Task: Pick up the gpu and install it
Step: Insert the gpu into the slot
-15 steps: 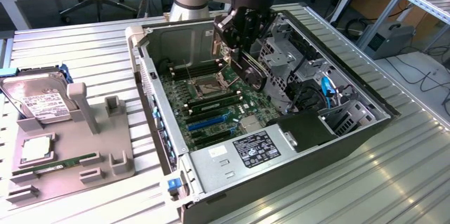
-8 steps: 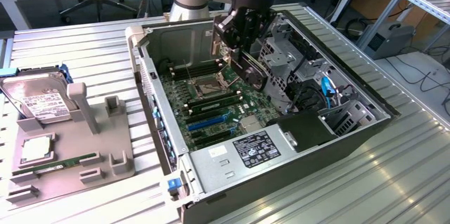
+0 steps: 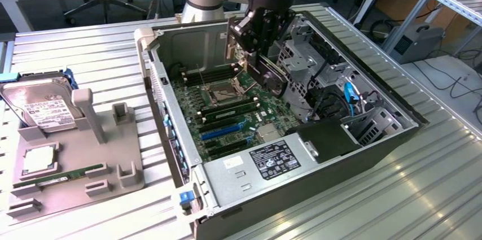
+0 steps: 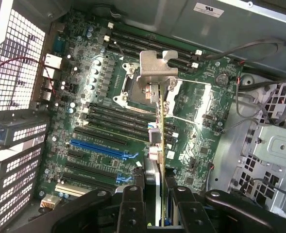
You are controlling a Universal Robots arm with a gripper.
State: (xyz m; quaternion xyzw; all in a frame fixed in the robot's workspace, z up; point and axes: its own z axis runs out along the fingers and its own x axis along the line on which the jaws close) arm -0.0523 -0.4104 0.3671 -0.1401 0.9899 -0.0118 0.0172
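The claw (image 3: pixel 260 53) is clamping the graphics card (image 3: pixel 270 76) on both faces, holding it on edge inside the open computer case (image 3: pixel 188 36). Its silver bracket (image 4: pixel 157 70) is sticking out at the end away from the claw. The pick-up is looking done, and the carrying-to-slot step is in hand. The card is hanging just below the claw, seemingly clear of the green circuit board (image 4: pixel 99 97) underneath. The long blue slot (image 4: pixel 96 148) is lying beneath the claw, off to one side of the card. Seating it is likely calling for lining the card's lower edge along a slot while keeping it upright
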